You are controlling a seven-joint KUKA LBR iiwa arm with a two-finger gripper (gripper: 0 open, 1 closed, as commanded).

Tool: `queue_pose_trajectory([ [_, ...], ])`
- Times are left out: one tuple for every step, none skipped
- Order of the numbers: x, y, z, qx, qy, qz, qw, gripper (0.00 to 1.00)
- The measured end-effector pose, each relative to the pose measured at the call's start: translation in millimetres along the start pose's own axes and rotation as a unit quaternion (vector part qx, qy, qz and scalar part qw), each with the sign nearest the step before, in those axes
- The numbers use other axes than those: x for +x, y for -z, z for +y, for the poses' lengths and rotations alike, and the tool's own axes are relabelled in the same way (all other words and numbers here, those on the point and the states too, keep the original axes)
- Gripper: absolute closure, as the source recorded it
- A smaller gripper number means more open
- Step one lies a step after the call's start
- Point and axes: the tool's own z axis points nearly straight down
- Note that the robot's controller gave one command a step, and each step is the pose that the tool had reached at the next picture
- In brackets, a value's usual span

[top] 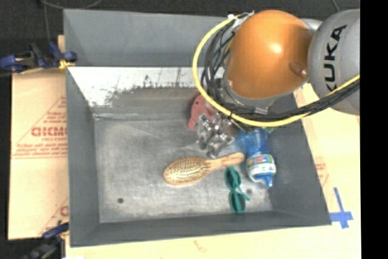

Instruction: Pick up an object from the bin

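1. The pinkish-red thing (196, 110) by the bin's back wall (133, 79) is mostly hidden behind the arm's orange cover (267, 54); its kind is unclear.
2. The blue bottle (257, 158) has its upper end hidden under that cover.
3. The gripper (213, 135) is covered in its upper part.

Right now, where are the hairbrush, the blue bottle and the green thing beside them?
wooden hairbrush (187, 171), camera view, on the bristle head.
blue bottle (254, 146), camera view, on the blue body above the label.
green plastic thing (234, 188), camera view, on its middle.
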Motion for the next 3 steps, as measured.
queue_pose_trajectory([
  [0.4,-2,2,-0.003,0.000,0.0017,1.0000,0.00],
  [0.5,-2,2,-0.003,0.000,0.0018,1.0000,0.00],
  [-10.5,-50,-2,0.000,-0.009,-0.0016,1.0000,0.00],
])
